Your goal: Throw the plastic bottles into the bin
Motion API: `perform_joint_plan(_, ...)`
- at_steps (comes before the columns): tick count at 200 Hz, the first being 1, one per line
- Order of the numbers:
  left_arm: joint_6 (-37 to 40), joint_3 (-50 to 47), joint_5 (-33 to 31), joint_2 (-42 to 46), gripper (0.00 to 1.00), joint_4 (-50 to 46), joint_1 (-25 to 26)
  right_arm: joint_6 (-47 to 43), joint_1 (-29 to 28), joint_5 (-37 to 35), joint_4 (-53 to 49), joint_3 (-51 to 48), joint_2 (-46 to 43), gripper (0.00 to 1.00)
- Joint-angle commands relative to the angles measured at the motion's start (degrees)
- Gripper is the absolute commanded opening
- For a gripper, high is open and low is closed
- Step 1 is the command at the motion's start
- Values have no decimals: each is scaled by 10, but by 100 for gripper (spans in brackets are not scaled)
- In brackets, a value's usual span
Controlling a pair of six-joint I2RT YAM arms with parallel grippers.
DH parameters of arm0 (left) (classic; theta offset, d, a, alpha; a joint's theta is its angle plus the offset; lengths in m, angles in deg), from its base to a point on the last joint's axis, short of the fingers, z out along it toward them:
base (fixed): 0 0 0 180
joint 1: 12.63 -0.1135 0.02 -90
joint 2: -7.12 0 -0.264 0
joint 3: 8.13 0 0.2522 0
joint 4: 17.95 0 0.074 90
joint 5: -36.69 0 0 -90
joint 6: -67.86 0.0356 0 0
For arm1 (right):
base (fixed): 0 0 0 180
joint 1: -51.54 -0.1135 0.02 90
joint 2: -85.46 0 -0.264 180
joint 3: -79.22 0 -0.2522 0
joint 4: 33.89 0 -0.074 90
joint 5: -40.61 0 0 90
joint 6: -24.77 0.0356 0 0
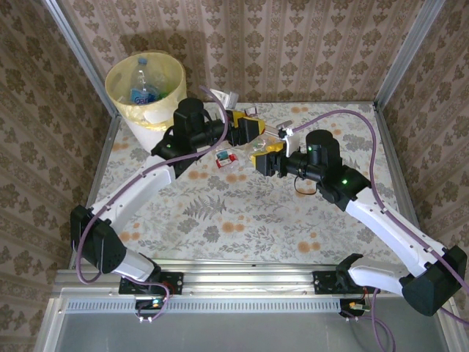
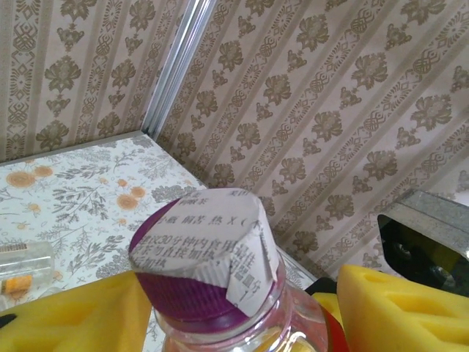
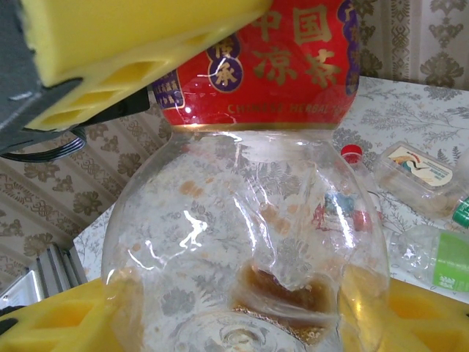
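Note:
A clear plastic bottle [image 3: 242,220] with a red label and a purple cap [image 2: 209,249] under a paper seal hangs above the table between both arms. My right gripper [image 3: 242,323] [image 1: 265,161] is shut on its crumpled lower end, where a little brown liquid sits. My left gripper [image 2: 234,312] [image 1: 249,130] is closing around it near the neck, yellow fingers [image 2: 73,315] close on either side, one lying against the label. The bin [image 1: 117,77] stands at the far left corner with a bottle [image 1: 143,84] inside it.
More bottles lie on the table: a crushed red-labelled one [image 1: 226,158], a red-capped one [image 3: 352,154], a flat clear one [image 3: 414,167], a green one [image 3: 448,258] and a small one [image 2: 18,268]. Patterned walls with metal posts close the far side.

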Motion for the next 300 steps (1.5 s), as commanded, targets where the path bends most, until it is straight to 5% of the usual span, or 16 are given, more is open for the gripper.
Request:
perform_joint_plan(1,-6,20,12,-10,63,3,4,-17,-6,7,25,19,-4,45)
perform_joint_plan(135,-8,17,33,-16,49,-9,8,-24,-7,-10,24,20,-10,45)
perform_joint_plan(252,-13,7,35,-6,63,-12,8,-30,-10,-18,24,22,-13,44)
perform_joint_plan(300,-10,4,45,0,51,-14,8,-31,-13,-15,21,22,-13,45)
